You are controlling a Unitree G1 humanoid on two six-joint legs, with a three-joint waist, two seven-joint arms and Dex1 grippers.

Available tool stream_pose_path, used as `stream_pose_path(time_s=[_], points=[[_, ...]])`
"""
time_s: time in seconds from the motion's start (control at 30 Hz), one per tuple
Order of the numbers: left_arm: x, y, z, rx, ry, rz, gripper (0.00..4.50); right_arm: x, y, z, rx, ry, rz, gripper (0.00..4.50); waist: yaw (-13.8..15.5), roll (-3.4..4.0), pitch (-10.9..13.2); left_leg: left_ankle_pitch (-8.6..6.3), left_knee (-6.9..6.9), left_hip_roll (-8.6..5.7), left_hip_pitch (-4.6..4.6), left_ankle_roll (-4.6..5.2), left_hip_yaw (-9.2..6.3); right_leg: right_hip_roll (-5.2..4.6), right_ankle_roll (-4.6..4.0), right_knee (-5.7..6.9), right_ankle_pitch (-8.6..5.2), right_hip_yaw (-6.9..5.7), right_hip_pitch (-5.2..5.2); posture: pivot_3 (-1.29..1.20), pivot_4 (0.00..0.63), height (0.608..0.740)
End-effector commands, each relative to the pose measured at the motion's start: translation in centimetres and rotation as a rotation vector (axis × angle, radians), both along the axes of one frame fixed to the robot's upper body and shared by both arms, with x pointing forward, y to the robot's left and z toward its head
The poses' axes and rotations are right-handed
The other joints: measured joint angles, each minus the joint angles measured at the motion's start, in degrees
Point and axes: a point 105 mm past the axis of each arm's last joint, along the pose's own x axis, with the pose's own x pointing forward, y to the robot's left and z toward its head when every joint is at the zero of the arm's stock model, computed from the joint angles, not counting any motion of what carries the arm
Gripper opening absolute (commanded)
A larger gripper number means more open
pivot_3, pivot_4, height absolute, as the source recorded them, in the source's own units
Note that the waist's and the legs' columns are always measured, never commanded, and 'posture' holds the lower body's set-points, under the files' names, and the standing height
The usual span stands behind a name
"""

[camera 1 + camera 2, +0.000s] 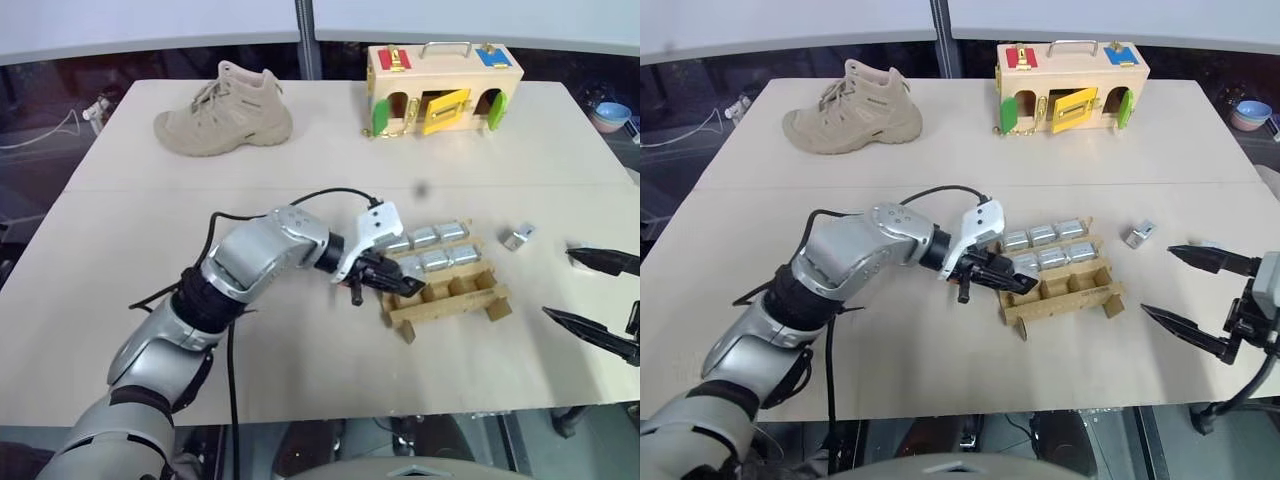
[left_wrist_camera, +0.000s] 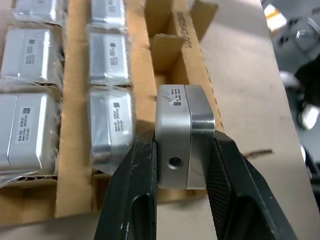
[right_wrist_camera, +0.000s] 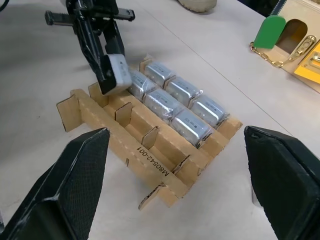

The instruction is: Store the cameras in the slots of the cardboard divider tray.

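From the head views, the left arm reaches across the middle of the table [image 1: 120,260], its wrist bent so the left gripper [image 1: 1012,281] points down and toward the robot's right, over the left end of the cardboard divider tray [image 1: 1080,300]. Its jaws are clamped on a camera [image 3: 116,73], held just above the tray's near-left slot. The tray lies right of the table's middle, nearer the front edge than the back. Its two far rows are filled with wrapped cameras [image 1: 1043,236]; the nearest row looks empty. The right gripper [image 1: 1185,290] hovers at the table's right edge, well apart from the tray, jaws spread wide and holding nothing. One loose camera [image 1: 518,237] lies on the table between the tray and the right edge, just beyond the right gripper's far finger. A tan boot [image 1: 225,112] sits near the back left corner and a wooden latch box [image 1: 443,88] with coloured doors near the back edge; both are clear of the arms.

The left wrist view has the two black fingers [image 2: 132,195] pinching the silver block by its flat sides above an open slot, with filled slots beside it.

The right wrist view looks between the broad, parted fingers [image 3: 70,190] at the tray, the left gripper hanging the block over its far corner slot.
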Motion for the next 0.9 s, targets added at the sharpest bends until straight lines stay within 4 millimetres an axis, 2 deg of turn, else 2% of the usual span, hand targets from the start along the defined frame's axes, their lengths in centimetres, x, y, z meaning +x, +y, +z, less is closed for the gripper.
stream_pose_path(time_s=[0.03, 0.13, 0.37, 0.57, 0.77, 0.83, 0.9], points=[[-1.1, -0.3, 1.1, 0.045, 0.019, -0.069, 0.74, 0.0, -0.1, 0.2, -0.016, -0.019, 0.000, 4.28, 0.0, -0.01, 0.0, 0.00, 0.00, 0.00, 0.00, 0.00, 0.00, 0.00, 0.00, 0.00, 0.00, 0.00, 0.00, 0.00, 0.150, 0.740], [-0.8, -0.5, 0.8, 0.114, -0.011, -0.062, 0.74, 0.0, -0.1, 0.2, -0.016, -0.020, 0.000, 4.28, 0.0, 0.00, 0.0, 0.00, 0.01, -0.02, -0.02, 0.00, 0.00, 0.00, 0.01, 0.00, 0.00, -0.01, 0.00, 0.00, 0.150, 0.740], [0.1, -1.7, 0.8, 0.144, -0.065, -0.052, 0.74, 0.1, -0.1, 0.1, -0.015, -0.019, -0.004, 4.28, 0.0, -0.01, 0.0, 0.00, 0.02, -0.02, -0.01, 0.01, 0.01, 0.01, 0.01, 0.01, 0.00, -0.01, 0.00, 0.00, 0.150, 0.740], [1.2, -1.9, 0.5, 0.178, -0.089, -0.009, 0.74, -0.1, 0.0, 0.0, -0.017, -0.018, -0.006, 4.28, 0.0, -0.01, 0.0, 0.00, 0.02, -0.02, -0.01, 0.01, 0.01, 0.01, 0.01, 0.02, 0.00, 0.00, 0.00, 0.00, 0.150, 0.740], [1.0, -1.9, 0.3, 0.195, -0.101, -0.026, 0.74, -0.2, -0.1, 0.0, -0.023, -0.016, -0.011, 4.28, -0.2, -0.01, 0.0, 0.00, 0.04, -0.01, 0.01, 0.01, 0.01, 0.01, 0.01, 0.04, -0.01, 0.00, 0.01, 0.00, 0.150, 0.740], [1.2, -1.9, 0.4, 0.198, -0.126, -0.020, 1.78, -0.2, -0.1, 0.0, -0.022, -0.015, -0.012, 4.50, -0.2, -0.01, 0.0, 0.00, 0.05, -0.01, 0.01, 0.01, 0.02, 0.01, 0.01, 0.04, -0.01, 0.01, 0.01, 0.00, 0.150, 0.740], [1.2, -1.9, 0.8, 0.187, -0.134, -0.014, 2.61, -0.3, -0.1, 0.0, -0.021, -0.015, -0.014, 4.50, -0.3, 0.00, 0.0, 0.00, 0.06, -0.01, 0.01, 0.01, 0.02, 0.01, 0.01, 0.05, 0.00, 0.02, 0.01, 0.00, 0.150, 0.740]])
